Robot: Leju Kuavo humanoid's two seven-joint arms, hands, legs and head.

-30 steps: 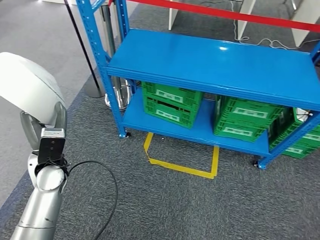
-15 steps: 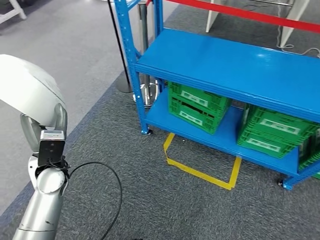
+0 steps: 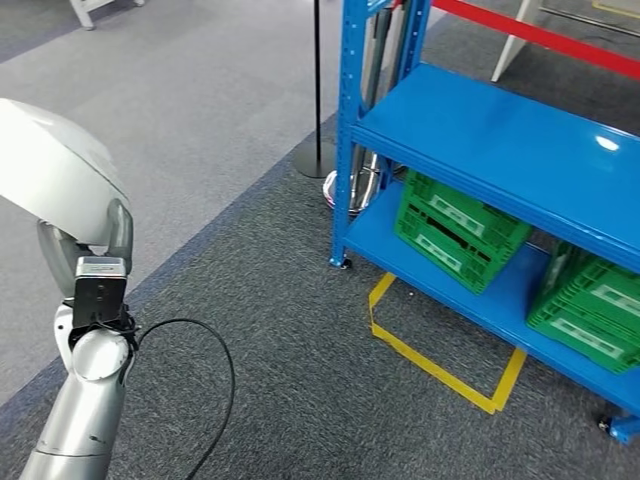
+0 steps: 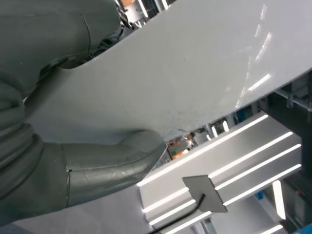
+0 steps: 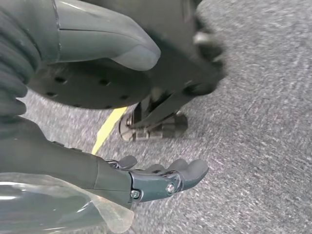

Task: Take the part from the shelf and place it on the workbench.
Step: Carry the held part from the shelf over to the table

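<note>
**Carrying a pale curved part past the blue shelf**

Gripping a large pale grey curved part (image 3: 53, 170), the left hand (image 4: 55, 141) has its thumb pressed up against the part's underside in the left wrist view; the head view gives only the silver left arm (image 3: 83, 400), its wrist camera and a looping black cable (image 3: 211, 370) beneath the part. Hanging over grey carpet (image 5: 257, 122), the right hand (image 5: 110, 122) holds nothing, its fingers (image 5: 173, 178) extended and apart from the thumb, with a yellow tape strip nearby. Farther off, the blue shelf (image 3: 513, 150) stands on the carpet behind a yellow tape outline (image 3: 445, 360). Green crates (image 3: 460, 230) sit on its lower level; their white labels are too small to read. Beyond, a black stanchion (image 3: 317, 90) rises.
</note>
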